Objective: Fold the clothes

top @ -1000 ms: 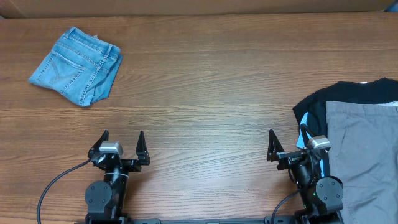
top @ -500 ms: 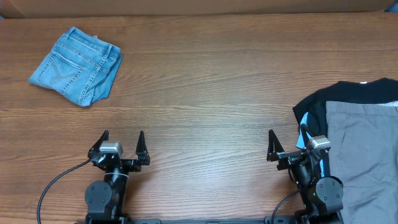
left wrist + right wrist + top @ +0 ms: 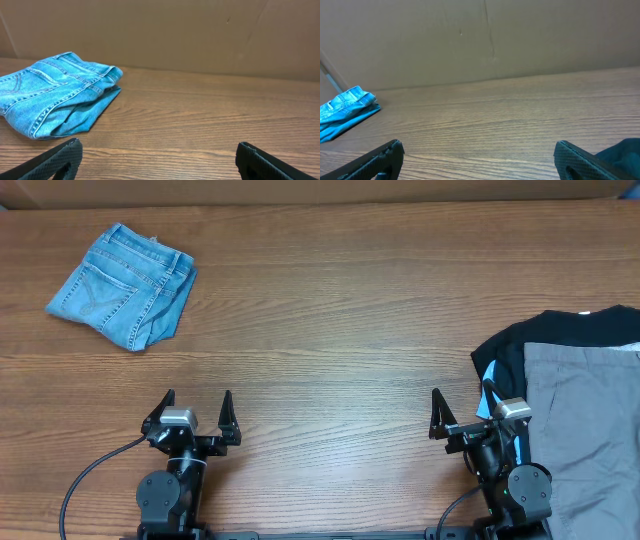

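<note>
One pair of jeans (image 3: 122, 288) lay folded in a compact bundle at the table's (image 3: 340, 310) far-left corner, seemingly finished. The left gripper (image 3: 197, 395) and right gripper (image 3: 462, 392) hung spread wide and empty at the table's near edge. The next move probably called for pulling a garment from the dark-and-grey pile (image 3: 580, 380) at the table's right edge. Nothing had shifted from a second before.

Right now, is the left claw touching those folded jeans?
Apart. The overhead view shows a wide stretch of bare table between the open left claw and the jeans.
</note>
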